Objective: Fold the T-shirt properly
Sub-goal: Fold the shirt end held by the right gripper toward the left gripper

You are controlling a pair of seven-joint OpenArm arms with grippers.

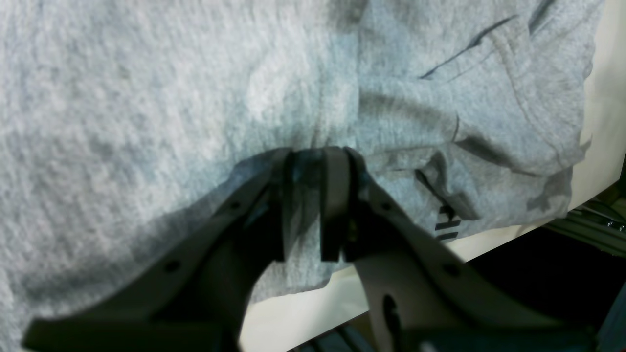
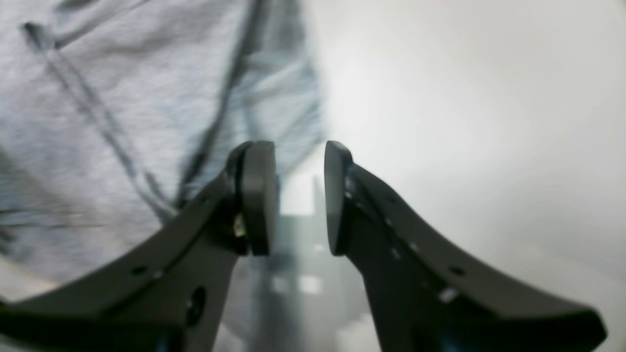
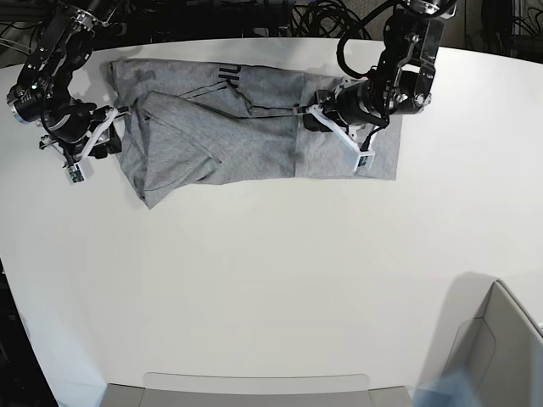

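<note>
a heather-grey cotton t-shirt [image 3: 254,127] lies half-folded along the upper worktop [image 3: 271,280], left gripper [image 1: 315,156] jaws part open and empty above it, right gripper [image 2: 299,195] jaws apart beside its edge.

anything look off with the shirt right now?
Yes. The T-shirt lies lumpy and askew: a loose flap sags toward the table's middle beside the right claw, and the left claw hovers empty over the shirt.
</note>
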